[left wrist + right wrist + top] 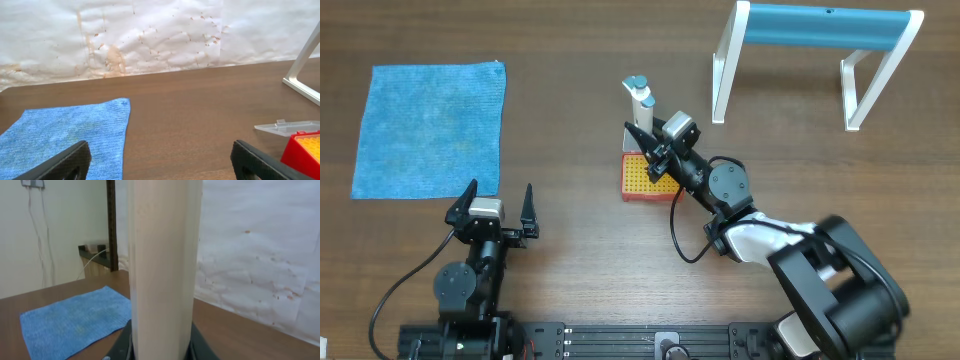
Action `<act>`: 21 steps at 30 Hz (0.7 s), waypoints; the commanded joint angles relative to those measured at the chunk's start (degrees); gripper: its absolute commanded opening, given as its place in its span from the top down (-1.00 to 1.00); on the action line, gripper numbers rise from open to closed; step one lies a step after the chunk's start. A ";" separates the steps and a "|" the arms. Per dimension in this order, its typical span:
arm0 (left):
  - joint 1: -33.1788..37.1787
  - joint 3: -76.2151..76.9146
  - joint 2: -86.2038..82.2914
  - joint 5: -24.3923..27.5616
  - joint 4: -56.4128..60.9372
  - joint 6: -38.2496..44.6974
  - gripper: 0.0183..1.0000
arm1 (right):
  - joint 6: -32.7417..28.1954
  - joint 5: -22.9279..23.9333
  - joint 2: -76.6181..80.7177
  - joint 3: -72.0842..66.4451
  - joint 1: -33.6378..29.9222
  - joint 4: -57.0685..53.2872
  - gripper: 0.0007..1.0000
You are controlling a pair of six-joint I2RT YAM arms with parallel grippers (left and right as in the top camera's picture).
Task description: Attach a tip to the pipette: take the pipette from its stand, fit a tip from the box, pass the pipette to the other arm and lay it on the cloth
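My right gripper [653, 148] is shut on the white pipette [642, 102] with its blue top, holding it upright over the far edge of the red tip box [642, 180] with yellow tips. In the right wrist view the pipette body [162, 265] stands close up; its lower end is hidden. The blue cloth [430, 128] lies flat at the far left. My left gripper [501, 208] sits open near the front left, just short of the cloth [65, 137], with nothing between its fingers [65, 162].
The pipette stand [820, 50], white legs under a blue bar, stands at the far right. The tip box's clear lid [287, 127] lies open behind the box [305, 150]. Bare brown table lies between cloth and box.
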 commanded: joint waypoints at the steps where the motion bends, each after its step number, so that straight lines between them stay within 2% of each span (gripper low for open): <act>1: -0.22 -0.13 -0.28 -0.22 -0.37 -0.50 -0.80 | 0.42 -1.95 -11.41 2.62 -0.04 -10.71 0.84; 2: -0.22 -0.13 -0.28 -0.22 -0.37 -0.50 -0.80 | 0.42 -3.89 -14.47 3.93 -0.07 -17.31 0.84; 3: -0.22 -0.13 -0.28 -0.22 -0.37 -0.50 -0.80 | 0.42 -6.23 -19.08 6.71 -0.07 -29.33 0.84; 5: -0.22 -0.13 -0.28 -0.22 -0.37 -0.50 -0.80 | 0.44 -7.37 -24.96 11.56 0.11 -47.82 0.84; 6: -0.22 -0.13 -0.28 -0.22 -0.37 -0.50 -0.80 | 0.46 -7.41 -27.04 12.94 0.31 -53.51 0.84; 8: -0.22 -0.13 -0.28 -0.22 -0.37 -0.50 -0.80 | 0.48 -7.39 -30.34 12.94 0.24 -57.99 0.84; 13: -0.22 -0.13 -0.28 -0.22 -0.37 -0.50 -0.80 | 0.66 -7.39 -31.41 12.94 0.22 -60.92 0.84; 15: -0.22 -0.13 -0.28 -0.22 -0.37 -0.50 -0.80 | 7.23 -7.39 -31.43 12.94 0.20 -61.11 0.84; 19: -0.22 -0.13 -0.26 -0.31 -0.26 -0.48 -0.80 | 25.31 -7.39 -31.47 12.94 0.33 -59.71 0.84; 21: -0.22 -0.13 -0.28 1.55 -0.15 -0.57 -0.80 | 25.83 -7.32 -31.41 12.94 0.31 -62.69 0.84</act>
